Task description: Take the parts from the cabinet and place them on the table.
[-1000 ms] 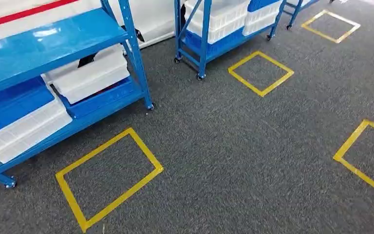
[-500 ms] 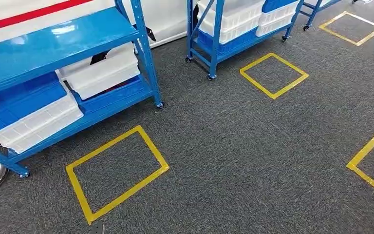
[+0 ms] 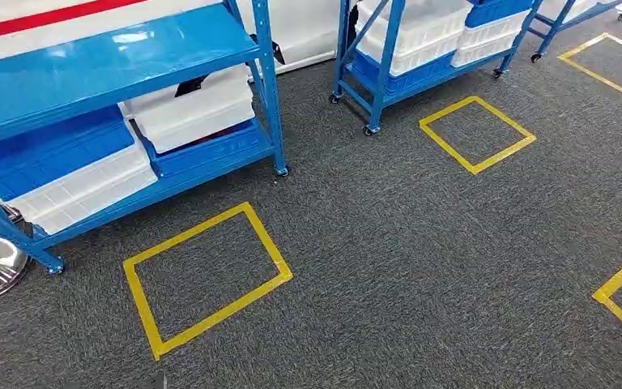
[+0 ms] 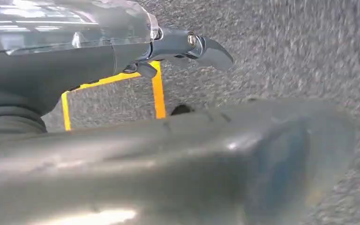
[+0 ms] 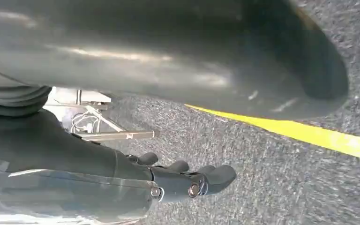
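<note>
Your left hand (image 4: pixel 187 47) and right hand (image 5: pixel 187 180) hang empty, fingers loosely extended, while the rack (image 3: pixel 113 49) with its bins (image 3: pixel 190 109) lies ahead, nearer your left.

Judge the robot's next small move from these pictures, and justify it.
Probably keep turning left and step toward the blue metal shelving rack. Its white plastic bins sit off to the left, beyond the yellow tape square, and both the left hand and right hand hang over carpet holding nothing.
</note>
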Motion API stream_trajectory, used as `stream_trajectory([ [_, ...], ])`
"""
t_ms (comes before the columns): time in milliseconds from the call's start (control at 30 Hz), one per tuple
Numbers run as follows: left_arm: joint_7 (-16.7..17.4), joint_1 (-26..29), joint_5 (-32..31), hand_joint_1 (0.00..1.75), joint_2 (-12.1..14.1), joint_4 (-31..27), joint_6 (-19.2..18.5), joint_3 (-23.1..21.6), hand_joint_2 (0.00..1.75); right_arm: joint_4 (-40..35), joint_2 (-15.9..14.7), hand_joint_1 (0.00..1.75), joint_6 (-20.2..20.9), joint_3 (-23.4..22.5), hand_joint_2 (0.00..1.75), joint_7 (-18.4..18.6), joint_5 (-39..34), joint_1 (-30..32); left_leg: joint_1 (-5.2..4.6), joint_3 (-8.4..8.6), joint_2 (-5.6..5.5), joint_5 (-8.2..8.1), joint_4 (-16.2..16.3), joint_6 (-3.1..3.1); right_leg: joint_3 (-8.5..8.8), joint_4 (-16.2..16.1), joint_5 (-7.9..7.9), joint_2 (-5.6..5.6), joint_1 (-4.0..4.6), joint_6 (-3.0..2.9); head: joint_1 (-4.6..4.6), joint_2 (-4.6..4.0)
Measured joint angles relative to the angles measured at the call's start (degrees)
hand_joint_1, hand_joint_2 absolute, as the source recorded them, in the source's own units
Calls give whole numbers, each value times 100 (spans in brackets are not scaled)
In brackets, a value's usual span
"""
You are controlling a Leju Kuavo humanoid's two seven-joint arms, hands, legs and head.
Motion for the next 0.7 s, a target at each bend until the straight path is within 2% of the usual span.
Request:
stream_trajectory([
  [33, -2, -17, 35, 0, 0, 0, -9, 16, 0, 0, 2, 0, 2, -2, 0, 0, 0, 2, -2, -14, -13, 16, 2, 25, -169, 349, -235, 72, -5, 9, 0, 0],
  [67, 0, -20, 39, 0, -2, 0, -17, 29, 0, 0, 2, 0, 2, -2, 0, 0, 0, 11, -7, -26, -34, 18, 3, 28, -395, 828, -474, 98, -19, 21, 0, 0],
  [100, 0, -19, 39, 0, -2, 0, -28, 38, 0, 0, 2, 0, 0, -2, 0, 4, 0, 15, -12, -34, -59, 20, 7, 33, -596, 1239, -628, 105, -26, 32, 0, 0],
  [133, 2, -18, 44, 0, -2, 0, -33, 48, 0, 0, 2, 0, 0, -2, 0, 4, 0, 16, -13, -39, -95, 20, 13, 32, -743, 1516, -665, 108, -32, 41, 0, 0],
  [167, 11, -16, 50, 0, -2, 0, -35, 57, 0, 0, 2, 0, 0, -2, 0, 4, 0, 16, -11, -34, -125, 20, 17, 31, -741, 1481, -555, 109, -39, 44, 0, 0],
  [200, 18, -18, 72, 0, -2, 0, -35, 75, 0, 0, 2, 0, 0, -2, 0, 7, 4, 15, -8, -27, -170, 15, 21, 24, -624, 1202, -332, 112, -48, 40, 0, 0],
  [267, 18, -24, 160, 0, -15, 0, -35, 127, 0, 0, -2, 0, 0, -2, 0, 7, 22, 24, -1, -6, -245, -2, 35, -3, -182, 266, 171, 167, -59, 16, 0, 0],
  [300, 20, -24, 162, 0, -15, 0, -35, 158, 0, 2, -2, 0, 4, -2, 0, 7, 33, 31, -5, -28, -271, -14, 47, -36, -35, -103, 233, 352, -75, -5, 0, 0],
  [333, 17, -40, 164, 0, -17, 0, -33, 182, 0, 7, -2, 0, 13, 0, 0, 7, 44, 26, -38, -65, -304, -40, 102, -84, -32, -159, 219, 377, -52, -18, -2, 0],
  [433, 11, -40, 240, 0, -17, 0, -33, 206, 0, 7, -2, 0, 26, 0, 0, 4, 52, -5, -12, -82, -353, -19, 72, -186, -44, -146, 225, 304, -25, -102, 0, 0],
  [467, 11, -41, 242, 0, -15, 0, -33, 228, 0, 7, 2, 0, 24, 0, 0, 6, 52, -21, -7, -98, -345, -56, 111, -221, -31, -202, 258, 259, -60, -157, -2, 0],
  [500, 11, -47, 234, 0, -15, 0, -33, 241, 0, 7, 2, 0, 24, 0, 0, 4, 52, -16, 0, -139, -220, -156, 247, -247, -13, -213, 260, 222, -58, -188, -2, 0],
  [533, 13, -62, 236, 0, -15, 0, -24, 247, 0, 7, 2, 0, 20, 0, 0, -2, 52, -11, 1, -288, -156, -379, 581, -265, -13, -212, 249, 187, -57, -227, -2, 0],
  [600, 20, -93, 240, 0, -15, 0, -6, 269, 0, 9, -2, 0, 17, -2, 0, -4, 50, -1, 19, -712, -138, -811, 1493, -298, -16, -207, 240, 102, -34, -246, -2, -2],
  [633, 28, -97, 249, 0, -15, 0, 4, 285, 0, 9, -7, 0, 17, -2, 0, -7, 50, -1, 24, -871, -133, -913, 1835, -308, -17, -204, 238, 65, -23, -249, -2, 0],
  [667, 48, -96, 253, 0, -15, 0, 15, 291, 0, 9, -7, 0, 20, -2, 0, -7, 52, -2, 26, -909, -127, -874, 1923, -310, -12, -202, 235, 38, -16, -253, -2, 0],
  [700, 63, -94, 258, 0, -15, 0, 29, 300, 0, 9, -7, 0, 33, -2, 0, -9, 66, -6, 25, -800, -117, -683, 1700, -303, -3, -200, 230, 13, -12, -249, -2, 0],
])
